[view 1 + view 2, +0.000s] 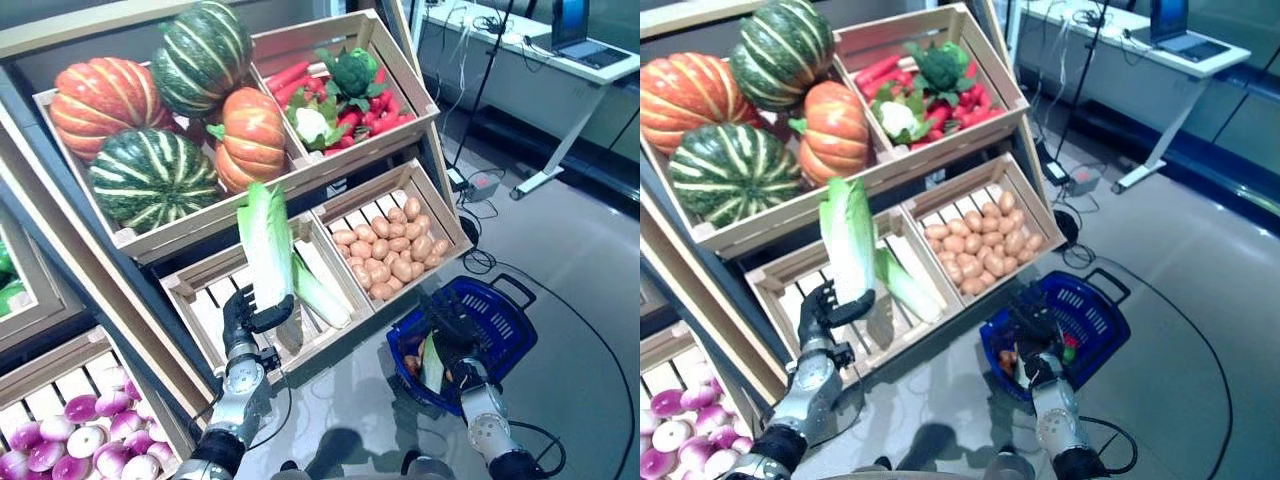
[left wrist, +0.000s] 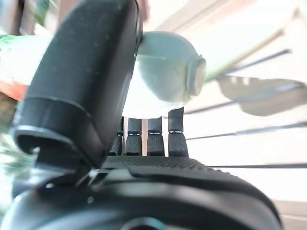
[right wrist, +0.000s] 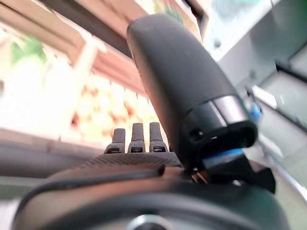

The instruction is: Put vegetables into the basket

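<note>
My left hand (image 1: 246, 315) is shut on a long pale green cabbage (image 1: 265, 245) and holds it upright above the lower left crate (image 1: 190, 295). In the left wrist view the thumb (image 2: 91, 72) presses the cabbage's white stem end (image 2: 168, 72) against the fingers. The blue plastic basket (image 1: 500, 320) stands on the floor at the lower right, with a pale green vegetable (image 1: 432, 362) and orange pieces inside. My right hand (image 1: 455, 335) is just above the basket's near rim with straight fingers, holding nothing.
A second pale cabbage (image 1: 318, 290) lies in the lower left crate. The wooden stand (image 1: 330, 165) with tilted crates fills the left and middle. A white desk (image 1: 540, 60) and cables on the floor are at the far right.
</note>
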Robot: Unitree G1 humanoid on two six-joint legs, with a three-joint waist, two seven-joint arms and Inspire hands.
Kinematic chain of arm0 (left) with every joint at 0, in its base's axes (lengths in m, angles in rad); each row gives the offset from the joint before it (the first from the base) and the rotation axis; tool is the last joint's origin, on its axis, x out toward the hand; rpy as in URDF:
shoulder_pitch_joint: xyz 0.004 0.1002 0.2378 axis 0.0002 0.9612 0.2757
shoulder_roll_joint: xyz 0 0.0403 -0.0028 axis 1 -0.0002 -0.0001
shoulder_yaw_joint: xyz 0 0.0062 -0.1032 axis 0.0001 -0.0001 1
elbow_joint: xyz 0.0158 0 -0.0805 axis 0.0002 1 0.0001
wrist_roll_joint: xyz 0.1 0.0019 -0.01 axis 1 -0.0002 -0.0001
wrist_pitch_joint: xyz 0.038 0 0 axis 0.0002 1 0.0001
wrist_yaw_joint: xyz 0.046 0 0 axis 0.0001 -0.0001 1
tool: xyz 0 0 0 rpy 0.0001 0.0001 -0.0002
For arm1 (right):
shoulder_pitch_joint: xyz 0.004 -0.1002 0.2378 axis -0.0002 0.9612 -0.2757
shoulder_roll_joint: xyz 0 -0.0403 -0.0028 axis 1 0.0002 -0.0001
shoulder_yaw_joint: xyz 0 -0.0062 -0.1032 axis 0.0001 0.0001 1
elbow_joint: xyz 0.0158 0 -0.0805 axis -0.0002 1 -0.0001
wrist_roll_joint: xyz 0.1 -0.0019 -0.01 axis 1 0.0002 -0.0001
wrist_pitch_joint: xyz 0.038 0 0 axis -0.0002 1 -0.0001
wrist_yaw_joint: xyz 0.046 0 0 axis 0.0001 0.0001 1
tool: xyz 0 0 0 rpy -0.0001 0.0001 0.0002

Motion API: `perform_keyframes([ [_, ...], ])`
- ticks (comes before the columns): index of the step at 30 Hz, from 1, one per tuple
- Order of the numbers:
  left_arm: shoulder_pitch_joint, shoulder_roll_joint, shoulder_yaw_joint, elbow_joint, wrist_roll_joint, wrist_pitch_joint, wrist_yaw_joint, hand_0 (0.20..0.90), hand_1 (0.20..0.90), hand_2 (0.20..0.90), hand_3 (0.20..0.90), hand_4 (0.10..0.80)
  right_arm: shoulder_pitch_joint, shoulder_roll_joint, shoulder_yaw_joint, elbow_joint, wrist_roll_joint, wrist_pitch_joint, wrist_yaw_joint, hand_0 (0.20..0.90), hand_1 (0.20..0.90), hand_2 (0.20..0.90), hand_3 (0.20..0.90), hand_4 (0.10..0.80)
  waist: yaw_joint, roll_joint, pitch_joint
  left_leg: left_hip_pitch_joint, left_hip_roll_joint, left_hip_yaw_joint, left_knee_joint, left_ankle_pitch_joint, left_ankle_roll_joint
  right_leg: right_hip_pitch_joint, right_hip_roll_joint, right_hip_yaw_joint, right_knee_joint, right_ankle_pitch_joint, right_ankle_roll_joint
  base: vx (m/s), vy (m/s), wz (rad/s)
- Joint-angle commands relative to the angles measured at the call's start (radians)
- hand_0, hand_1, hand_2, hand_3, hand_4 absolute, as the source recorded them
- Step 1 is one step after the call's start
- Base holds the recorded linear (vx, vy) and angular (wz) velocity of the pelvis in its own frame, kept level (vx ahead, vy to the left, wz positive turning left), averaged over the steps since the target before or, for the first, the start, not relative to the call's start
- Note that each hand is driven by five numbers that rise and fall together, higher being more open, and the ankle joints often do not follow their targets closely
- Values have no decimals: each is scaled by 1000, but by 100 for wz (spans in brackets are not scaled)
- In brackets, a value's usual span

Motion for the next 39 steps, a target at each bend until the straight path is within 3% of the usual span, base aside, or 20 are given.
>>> perform_keyframes([
  [1, -93, 110, -11, -181, 85, -113, -96, 300, 300, 300, 300, 400, -98, -50, -1, -115, -83, 27, 115, 900, 900, 900, 900, 800, 25, -50, -58, 7, -31, -7, -52, 25, 9, 93, -49, -19, -144, 93, 9, 66, -44, 4],
  [7, -130, 127, -60, -246, 133, -151, -183, 300, 300, 300, 300, 400, -183, -119, 6, -146, -80, 99, 173, 900, 900, 900, 900, 800, 36, -56, -76, 21, -31, -4, -81, 20, 13, 99, -37, -28, -155, 96, 10, 39, -30, 3],
  [14, -182, 148, -135, -259, 169, -140, -252, 300, 300, 300, 300, 400, -270, -167, 0, -156, -77, 90, 135, 900, 900, 900, 900, 800, 27, -59, -85, 33, -28, -1, -81, 8, 17, 103, -24, -17, -155, 88, 3, 44, -21, -1],
  [21, -214, 155, -195, -270, 193, -132, -311, 300, 300, 300, 300, 400, -357, -168, -4, -154, -54, 62, 98, 900, 900, 900, 900, 800, 31, -55, -81, 47, -26, -1, -80, 3, 16, 119, -18, -10, -155, 79, 0, 49, -8, -3],
  [39, -264, 191, -292, -350, 262, -162, -377, 300, 300, 300, 300, 400, -465, -147, 39, -79, 15, 110, 38, 900, 900, 900, 900, 800, 43, -55, -94, 65, -38, -1, -76, -11, 18, 135, -30, -6, -155, 77, 10, 23, 7, 0],
])
